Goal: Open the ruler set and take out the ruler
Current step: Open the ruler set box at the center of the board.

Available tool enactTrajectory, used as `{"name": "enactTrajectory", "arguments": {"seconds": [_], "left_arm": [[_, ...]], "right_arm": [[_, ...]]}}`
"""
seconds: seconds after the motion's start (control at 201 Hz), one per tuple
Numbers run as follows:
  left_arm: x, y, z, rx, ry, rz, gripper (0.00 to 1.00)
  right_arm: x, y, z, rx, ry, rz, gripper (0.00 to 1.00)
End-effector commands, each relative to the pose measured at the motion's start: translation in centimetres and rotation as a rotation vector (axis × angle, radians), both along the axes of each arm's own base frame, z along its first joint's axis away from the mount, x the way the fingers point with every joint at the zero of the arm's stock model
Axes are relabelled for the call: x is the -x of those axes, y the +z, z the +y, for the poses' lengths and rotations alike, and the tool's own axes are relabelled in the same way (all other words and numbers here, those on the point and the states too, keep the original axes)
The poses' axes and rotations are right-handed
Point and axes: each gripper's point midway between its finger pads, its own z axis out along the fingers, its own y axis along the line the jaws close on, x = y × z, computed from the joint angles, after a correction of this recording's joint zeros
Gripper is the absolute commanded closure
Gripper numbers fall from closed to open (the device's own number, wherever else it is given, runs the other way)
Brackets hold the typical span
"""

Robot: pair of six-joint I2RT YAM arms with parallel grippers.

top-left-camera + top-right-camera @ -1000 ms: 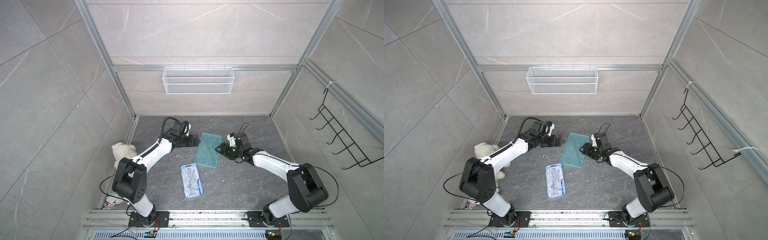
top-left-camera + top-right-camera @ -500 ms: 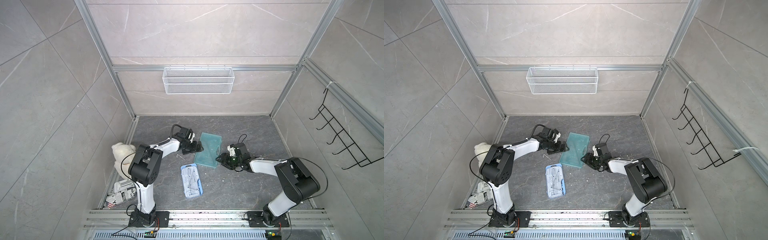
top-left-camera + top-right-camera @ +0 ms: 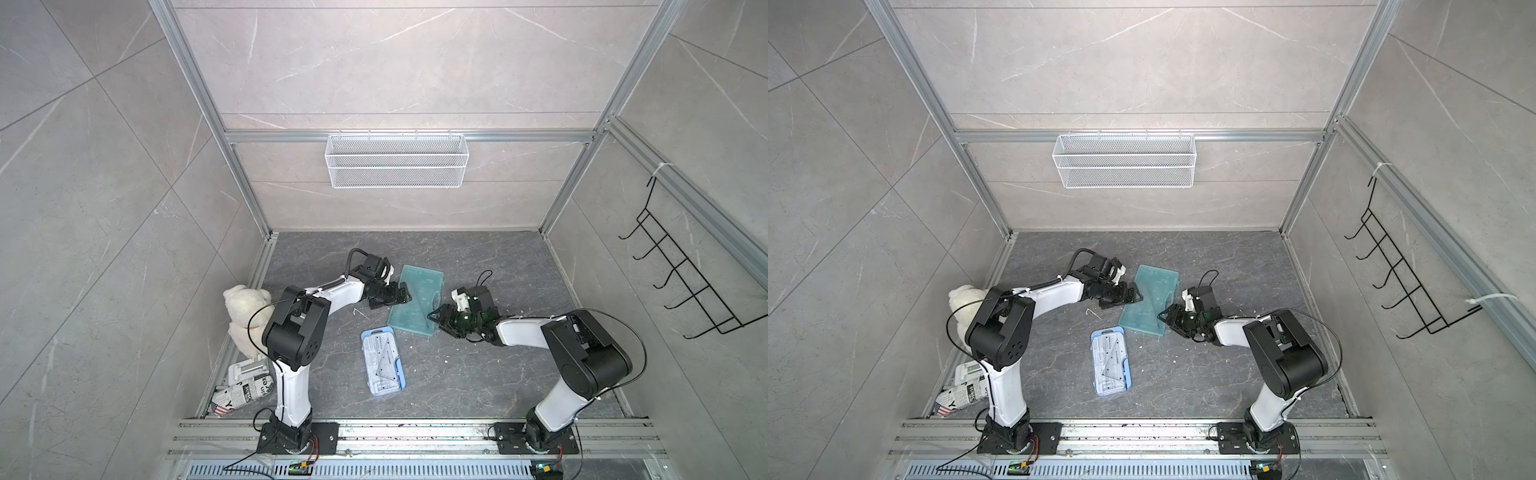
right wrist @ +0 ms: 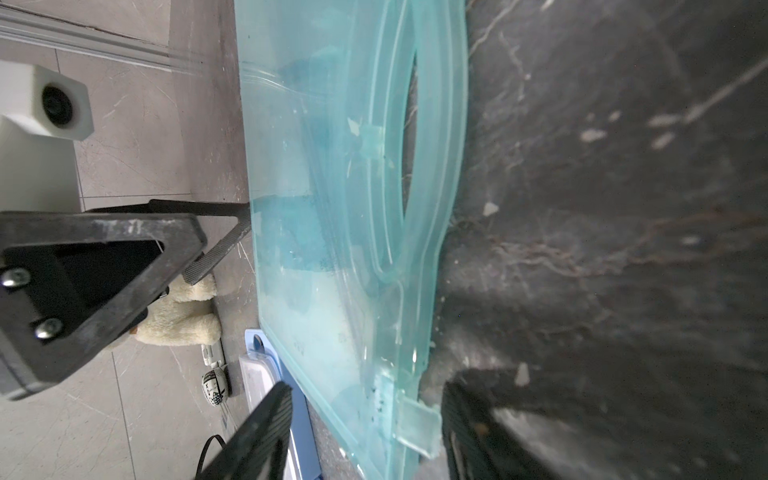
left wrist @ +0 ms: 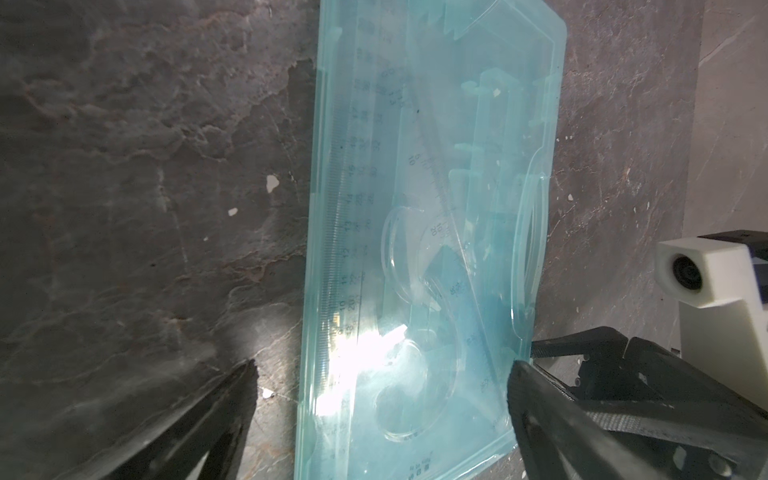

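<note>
Your right fingers (image 3: pixel 440 319) sit half open around the clasp (image 4: pixel 417 424) of the teal ruler case (image 3: pixel 415 301); left fingers (image 3: pixel 400 298) wide (not pinching), so it may slide.

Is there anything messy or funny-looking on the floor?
Yes. Little white bits are scattered over the dark floor around the teal ruler case, like crumbs nobody swept up. A white teddy bear also sits at the floor's edge, an odd thing to find next to ruler sets.
</note>
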Motion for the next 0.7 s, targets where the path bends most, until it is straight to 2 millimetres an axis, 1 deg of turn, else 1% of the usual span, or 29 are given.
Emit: {"name": "enactTrajectory", "arguments": {"seconds": [0.0, 0.264, 0.388, 0.483, 0.652, 0.692], "left_arm": [[-0.6, 1.0, -1.0, 0.033, -0.005, -0.014, 0.05], [-0.4, 0.8, -1.1, 0.023, -0.010, -0.010, 0.05], [-0.4, 1.7, -0.9, 0.021, -0.003, -0.030, 0.05], [-0.7, 3.3, -0.4, 0.017, 0.014, -0.078, 0.05], [-1.8, 7.8, 1.3, 0.017, 0.079, -0.199, 0.03], [-1.9, 8.6, 1.7, 0.022, 0.094, -0.217, 0.02]], "right_arm": [[0.5, 0.8, 0.1, -0.027, 0.008, 0.001, 0.40], [-0.1, 2.9, 0.8, -0.066, 0.018, -0.035, 0.40], [-0.5, 3.7, 1.2, -0.074, 0.025, -0.050, 0.40], [-0.7, 4.1, 1.6, -0.073, 0.033, -0.055, 0.40], [-1.3, 5.2, 2.1, -0.072, 0.044, -0.075, 0.40], [-1.4, 5.5, 2.2, -0.075, 0.047, -0.080, 0.40]]}}
